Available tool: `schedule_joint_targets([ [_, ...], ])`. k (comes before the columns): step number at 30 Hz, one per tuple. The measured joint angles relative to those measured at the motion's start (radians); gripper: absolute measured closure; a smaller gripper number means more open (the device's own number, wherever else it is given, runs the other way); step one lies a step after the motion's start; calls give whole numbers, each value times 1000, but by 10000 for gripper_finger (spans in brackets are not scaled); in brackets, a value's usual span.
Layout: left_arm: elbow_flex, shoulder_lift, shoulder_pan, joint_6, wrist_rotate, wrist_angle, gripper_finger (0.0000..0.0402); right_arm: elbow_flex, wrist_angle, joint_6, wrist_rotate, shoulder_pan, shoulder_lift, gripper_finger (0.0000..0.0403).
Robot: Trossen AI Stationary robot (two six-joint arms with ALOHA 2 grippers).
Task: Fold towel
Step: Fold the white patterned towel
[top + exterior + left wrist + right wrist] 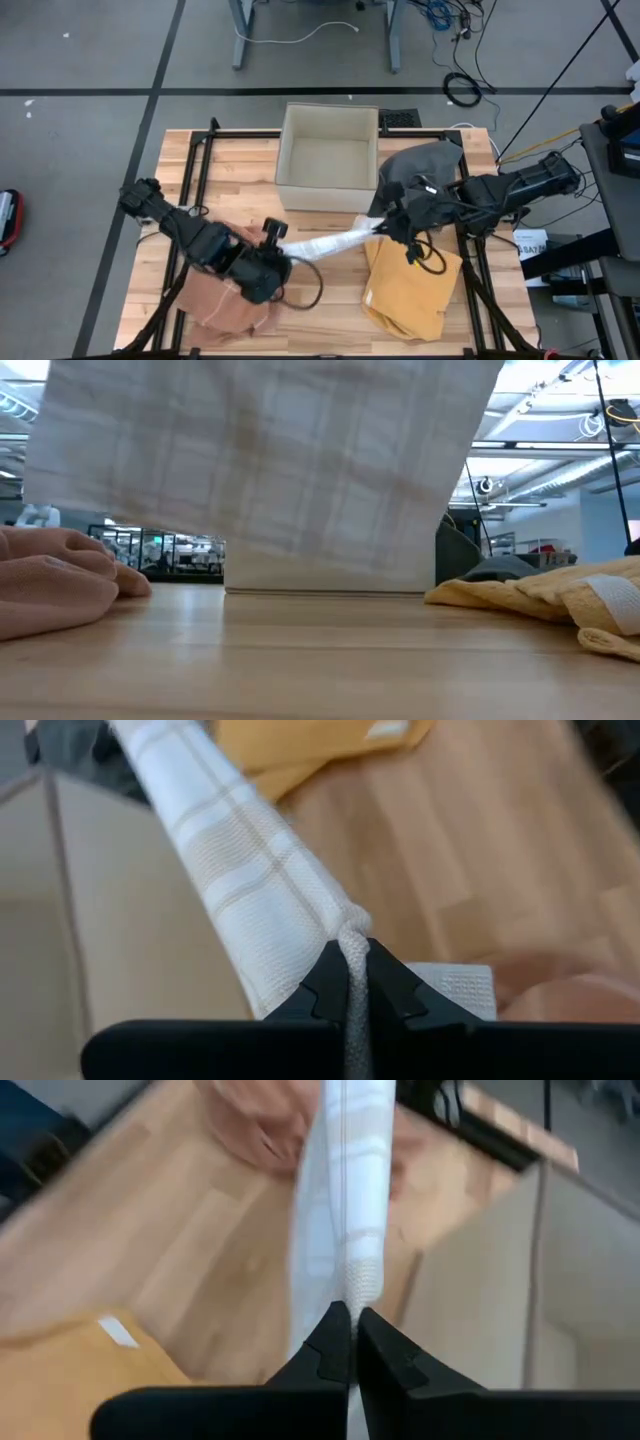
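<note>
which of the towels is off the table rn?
The white plaid towel, stretched in the air between the left hand and right hand. The pink towel, yellow towel and grey towel lie on the table.

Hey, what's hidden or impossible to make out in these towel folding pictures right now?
- Low view: the hanging white plaid towel blocks the middle of the background and cuts off at the top edge.
- High view: the peach-pink cloth lies partly under the left pincer; its fold is unclear.
- Right wrist view: the right pincer hides the towel edge it pinches.
</note>
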Motion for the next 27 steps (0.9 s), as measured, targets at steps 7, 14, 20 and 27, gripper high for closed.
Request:
schedule_joint_targets([
  [7,0,1,110,96,-8,-41,390,0,-43,-13,63,-50,-2,402],
  [14,-38,1,112,113,10,-24,390,-28,-48,10,82,-37,-2,402],
  [20,-237,1,73,37,152,148,362,-180,64,97,-22,8,0,402],
  [27,-465,1,-9,-10,342,425,335,-440,392,213,-229,94,10,403],
])
